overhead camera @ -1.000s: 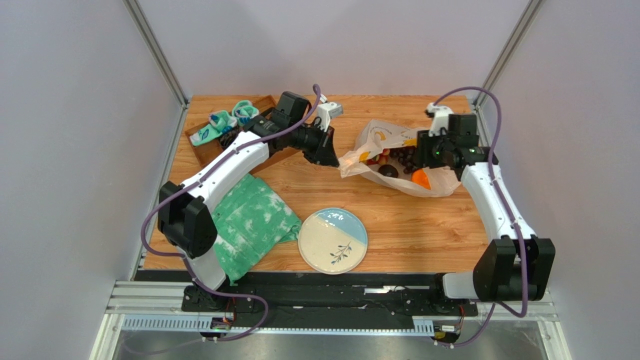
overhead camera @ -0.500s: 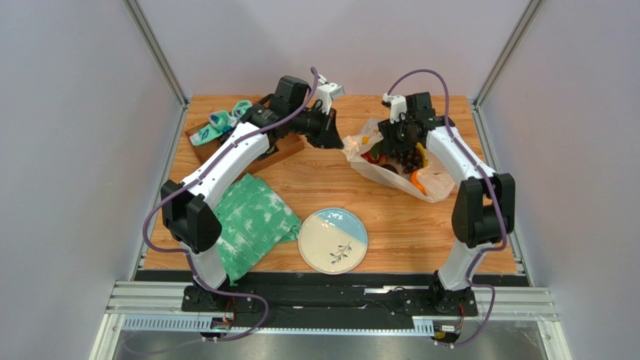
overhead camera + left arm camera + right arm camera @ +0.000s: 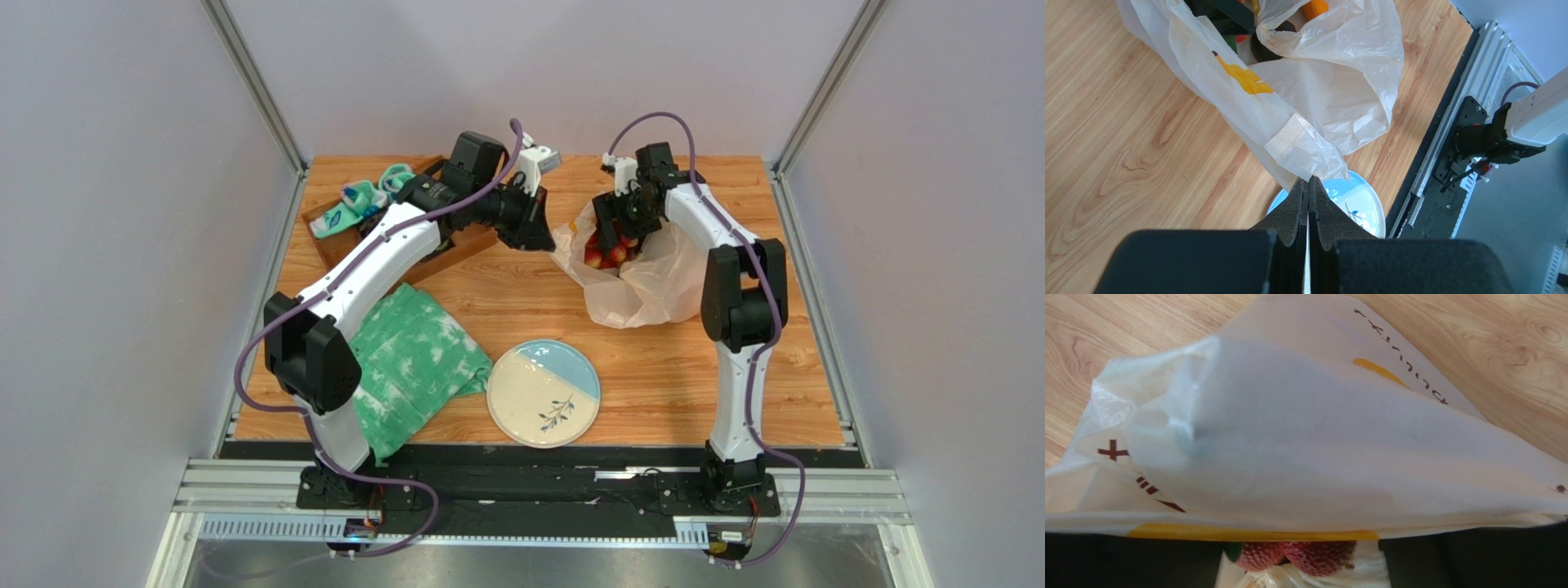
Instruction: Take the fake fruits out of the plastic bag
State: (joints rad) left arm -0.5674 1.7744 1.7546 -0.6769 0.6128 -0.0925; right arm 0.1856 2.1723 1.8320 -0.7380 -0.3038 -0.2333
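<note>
The plastic bag (image 3: 648, 279) stands bunched at the back right of the table, its mouth facing left. My left gripper (image 3: 548, 233) is shut on the bag's left edge (image 3: 1306, 153); in the left wrist view an orange (image 3: 1315, 7) and a dark round fruit (image 3: 1269, 48) show inside the bag (image 3: 1321, 79). My right gripper (image 3: 617, 221) is at the bag's mouth, over red fruits (image 3: 601, 255). In the right wrist view the bag (image 3: 1309, 429) covers most of the picture, and bumpy red fruits (image 3: 1315, 556) sit between the dark fingers of the gripper (image 3: 1300, 554). Banana and grapes are hidden.
A blue-and-white plate (image 3: 543, 392) lies at the front middle and also shows in the left wrist view (image 3: 1358, 205). A green-white cloth (image 3: 411, 361) lies at the front left. A wooden tray (image 3: 329, 245) with teal items sits at the back left.
My right arm swung from the bag's right side round to the back and reached into its mouth. The bag has bunched up and stands taller. My left gripper kept its hold on the edge.
</note>
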